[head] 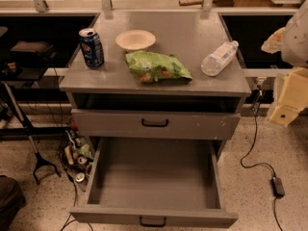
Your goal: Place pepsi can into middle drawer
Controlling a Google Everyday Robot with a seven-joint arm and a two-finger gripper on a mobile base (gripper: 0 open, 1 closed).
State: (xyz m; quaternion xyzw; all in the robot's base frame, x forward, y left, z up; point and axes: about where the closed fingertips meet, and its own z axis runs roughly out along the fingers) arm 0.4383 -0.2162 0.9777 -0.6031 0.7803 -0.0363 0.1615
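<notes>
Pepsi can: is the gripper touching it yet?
Apart. The camera view shows the pepsi can upright at the left of the cabinet top, the gripper beyond its right side, at the frame edge.

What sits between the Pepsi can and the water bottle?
The camera view shows a pale bowl and a green snack bag between the pepsi can and the water bottle; the gripper hangs at the right edge.

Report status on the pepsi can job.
Tool far right, off the cabinet. Pepsi can upright, top left corner. Middle drawer open, empty. Bowl, chip bag beside can.
</notes>
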